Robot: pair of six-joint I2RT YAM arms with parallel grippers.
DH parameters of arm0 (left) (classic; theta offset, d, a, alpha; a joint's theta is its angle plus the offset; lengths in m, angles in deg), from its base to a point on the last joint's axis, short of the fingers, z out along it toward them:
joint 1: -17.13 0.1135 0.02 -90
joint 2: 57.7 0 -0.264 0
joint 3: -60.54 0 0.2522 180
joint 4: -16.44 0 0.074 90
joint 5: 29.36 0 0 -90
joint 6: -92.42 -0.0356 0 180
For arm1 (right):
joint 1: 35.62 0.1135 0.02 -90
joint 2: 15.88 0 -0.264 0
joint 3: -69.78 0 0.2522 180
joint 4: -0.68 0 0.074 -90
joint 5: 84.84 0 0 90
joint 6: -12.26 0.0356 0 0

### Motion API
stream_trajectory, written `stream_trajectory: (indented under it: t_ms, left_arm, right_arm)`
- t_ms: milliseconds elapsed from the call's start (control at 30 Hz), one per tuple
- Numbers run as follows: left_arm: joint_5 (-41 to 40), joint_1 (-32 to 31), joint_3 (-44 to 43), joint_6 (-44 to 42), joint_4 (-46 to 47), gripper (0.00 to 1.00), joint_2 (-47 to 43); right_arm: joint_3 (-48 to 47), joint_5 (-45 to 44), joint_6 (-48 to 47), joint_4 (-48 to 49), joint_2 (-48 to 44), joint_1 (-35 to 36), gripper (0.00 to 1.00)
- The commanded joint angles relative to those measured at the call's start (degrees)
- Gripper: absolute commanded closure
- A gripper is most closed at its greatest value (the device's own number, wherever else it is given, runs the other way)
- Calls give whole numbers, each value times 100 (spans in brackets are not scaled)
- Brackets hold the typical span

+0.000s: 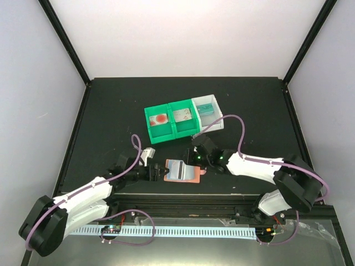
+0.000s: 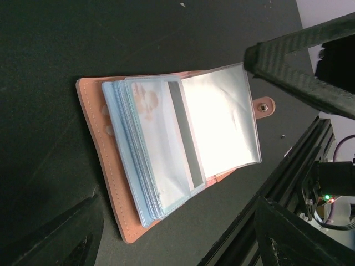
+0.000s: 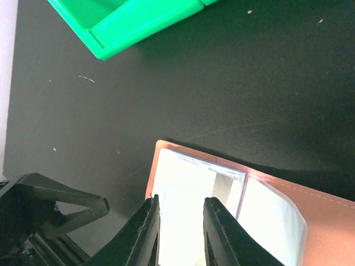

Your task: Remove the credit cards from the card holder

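The card holder (image 1: 183, 170) lies open near the table's front edge, salmon leather down and pale blue pockets (image 2: 150, 160) fanned up. A pale printed credit card (image 2: 152, 119) sits in the top pocket, and a clear leaf (image 2: 222, 116) stands raised. My left gripper (image 1: 161, 172) is wide open at the holder's left edge, with its fingers (image 2: 66, 238) either side of it. My right gripper (image 3: 180, 233) hovers over the glaring pocket (image 3: 183, 188), jaws a small gap apart and nothing between them. Three cards lie in the trays: red-marked white (image 1: 161, 118), pale (image 1: 182, 115) and teal (image 1: 206, 109).
A green two-compartment tray (image 1: 151, 132) and an adjoining white tray (image 1: 219, 123) stand just behind the holder. The green tray's corner (image 3: 138, 22) shows in the right wrist view. A black frame rail (image 2: 266, 194) runs along the table's front edge.
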Motion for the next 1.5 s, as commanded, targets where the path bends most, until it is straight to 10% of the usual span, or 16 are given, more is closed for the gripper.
stream_trajectory:
  t_ms: [0, 1467]
  left_arm:
    - [-115, -41, 151, 210, 184, 24, -330]
    - [215, -169, 284, 1137, 1309, 18, -236]
  right_arm:
    - [6, 46, 92, 287, 216, 124, 78]
    - [789, -123, 81, 827, 1138, 378, 99]
